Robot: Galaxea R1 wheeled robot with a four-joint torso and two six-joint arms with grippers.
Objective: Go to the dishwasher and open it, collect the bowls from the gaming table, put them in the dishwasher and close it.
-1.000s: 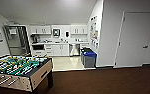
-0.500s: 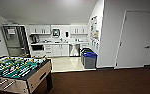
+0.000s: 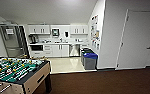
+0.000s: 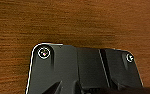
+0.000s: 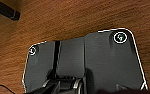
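Jaws on both arms hidden behind dark wrist plates — cannot tell open or closed. Dishwasher [image 3: 74,50] steel-fronted, door shut, under counter at far kitchen wall, well apart from robot. Blue-lidded bins [image 3: 90,60] stand right of approach; foosball table [image 3: 18,72] near left. Step judged: driving to dishwasher. Next move calls for straight run between table and bins.

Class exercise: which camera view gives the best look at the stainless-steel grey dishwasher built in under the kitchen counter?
The head view: the stainless-steel grey dishwasher stands far off under the counter, between white cabinets and blue-lidded bins. Both wrist views look down at brown wood grain and offer nothing of it.
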